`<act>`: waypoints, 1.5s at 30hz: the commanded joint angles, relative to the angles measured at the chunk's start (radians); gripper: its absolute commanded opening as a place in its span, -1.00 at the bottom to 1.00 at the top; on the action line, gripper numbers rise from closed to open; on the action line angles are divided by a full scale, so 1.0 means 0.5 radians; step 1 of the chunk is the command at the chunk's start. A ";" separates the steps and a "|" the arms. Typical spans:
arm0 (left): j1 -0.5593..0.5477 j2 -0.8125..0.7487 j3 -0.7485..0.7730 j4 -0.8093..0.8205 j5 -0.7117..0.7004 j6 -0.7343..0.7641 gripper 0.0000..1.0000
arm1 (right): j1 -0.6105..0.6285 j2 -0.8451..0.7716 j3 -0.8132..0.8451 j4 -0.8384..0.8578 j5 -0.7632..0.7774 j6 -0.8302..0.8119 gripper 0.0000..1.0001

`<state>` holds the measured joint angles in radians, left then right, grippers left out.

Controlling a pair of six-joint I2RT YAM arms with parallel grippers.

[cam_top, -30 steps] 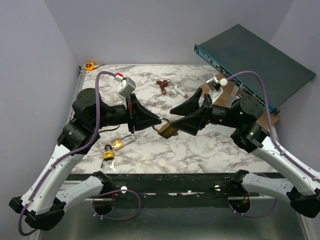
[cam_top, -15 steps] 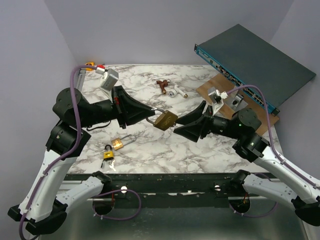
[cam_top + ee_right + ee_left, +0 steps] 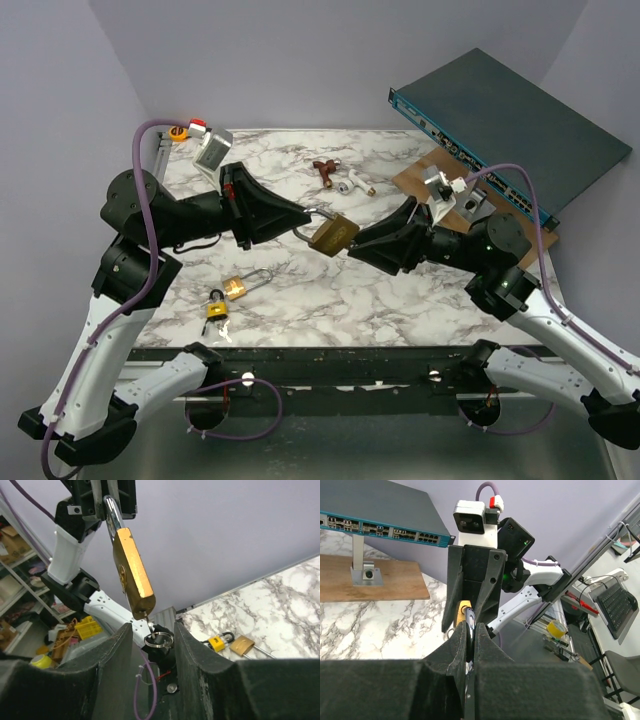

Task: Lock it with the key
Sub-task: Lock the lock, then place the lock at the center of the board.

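My left gripper (image 3: 302, 219) is shut on the steel shackle (image 3: 468, 626) of a large brass padlock (image 3: 334, 235) and holds it in the air above the marble table. In the right wrist view the padlock (image 3: 132, 571) hangs with a tiny silvery key (image 3: 149, 626) stuck in its bottom and a key ring (image 3: 159, 640) dangling below. My right gripper (image 3: 152, 641) is open, with its fingers on either side of the ring and not touching it. In the top view it (image 3: 357, 243) sits just right of the padlock.
A small brass padlock (image 3: 237, 288) and a yellow-and-black padlock (image 3: 216, 308) lie near the table's front left. A network switch (image 3: 510, 130) stands on a wooden board (image 3: 425, 172) at the back right. Small brown and white parts (image 3: 340, 178) lie at the back middle.
My left gripper has lifted the brass padlock. My right gripper has stayed near the padlock's key end and closed partway, still open.
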<state>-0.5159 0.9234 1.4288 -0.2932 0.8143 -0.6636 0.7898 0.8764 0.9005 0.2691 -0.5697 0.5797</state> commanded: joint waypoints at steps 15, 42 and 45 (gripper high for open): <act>0.028 -0.002 0.050 0.292 0.060 -0.140 -1.00 | -0.009 0.046 0.094 0.062 -0.149 0.035 -0.98; 0.345 0.232 -0.550 0.693 -0.356 -0.553 -1.00 | -0.081 0.174 -0.292 -0.755 1.074 0.010 -0.98; 0.327 0.389 -0.720 0.922 -0.450 -0.674 -1.00 | -0.316 0.334 -0.371 -0.737 1.133 0.175 -0.98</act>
<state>-0.3527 1.0138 1.1694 -0.0463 0.7158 -0.8852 0.7425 0.9665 0.7654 -0.0486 -0.1844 0.5690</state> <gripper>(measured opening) 0.028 0.012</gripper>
